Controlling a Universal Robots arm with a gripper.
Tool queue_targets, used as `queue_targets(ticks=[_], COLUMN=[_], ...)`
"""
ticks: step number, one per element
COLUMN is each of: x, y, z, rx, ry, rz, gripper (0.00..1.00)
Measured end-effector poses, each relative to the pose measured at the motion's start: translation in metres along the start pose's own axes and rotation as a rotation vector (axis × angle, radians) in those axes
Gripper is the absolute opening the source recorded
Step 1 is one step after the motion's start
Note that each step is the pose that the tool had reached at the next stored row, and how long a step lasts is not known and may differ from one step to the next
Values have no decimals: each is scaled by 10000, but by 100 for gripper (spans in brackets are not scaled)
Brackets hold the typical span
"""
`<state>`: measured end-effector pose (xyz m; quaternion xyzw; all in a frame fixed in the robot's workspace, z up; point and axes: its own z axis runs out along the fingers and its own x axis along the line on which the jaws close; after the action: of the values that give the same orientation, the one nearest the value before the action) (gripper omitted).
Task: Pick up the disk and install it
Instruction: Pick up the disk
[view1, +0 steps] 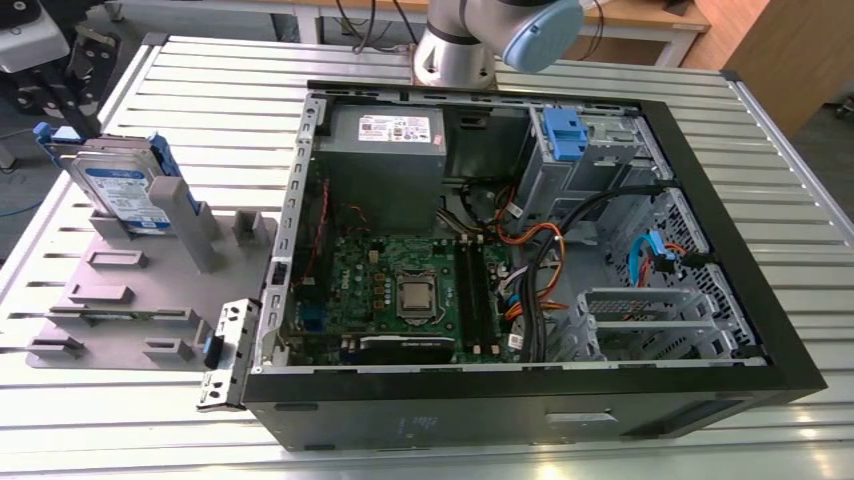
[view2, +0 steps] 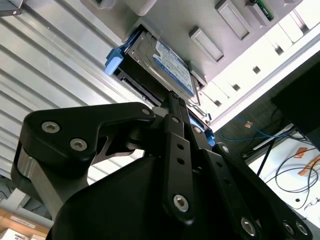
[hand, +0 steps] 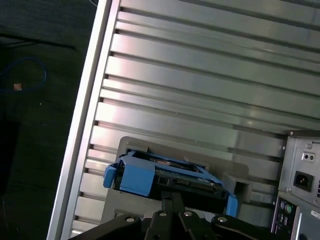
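The disk (view1: 123, 190) stands on edge in a slot of a grey holder plate (view1: 134, 290) at the exterior view's left, a silver drive with a blue-and-white label and a blue frame. My gripper (view1: 67, 112) hangs just above its top edge. In both wrist views the black fingers come together with no gap, so the gripper (view2: 172, 97) is shut, its tips right at the upper edge of the disk (view2: 167, 60). The same holds in the first wrist view for the gripper (hand: 172, 198) and the blue-framed disk (hand: 150, 175). I cannot tell if they touch.
An open computer case (view1: 747, 300) lies on the slatted metal table (view1: 200, 90), at the exterior view's right of the holder. Inside are a grey box with a white sticker (view1: 387, 150), a motherboard (view1: 400, 290), cables, and an upright grey bay with a blue tab (view1: 567, 135).
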<state>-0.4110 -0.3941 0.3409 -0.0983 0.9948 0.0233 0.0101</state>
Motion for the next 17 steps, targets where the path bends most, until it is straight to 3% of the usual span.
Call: queue_targets(ticks=[3, 17], x=[0, 0], y=[0, 0], z=[0, 0], rx=[-4, -5], ry=[8, 9], rz=[-168, -210], gripper=[11, 11])
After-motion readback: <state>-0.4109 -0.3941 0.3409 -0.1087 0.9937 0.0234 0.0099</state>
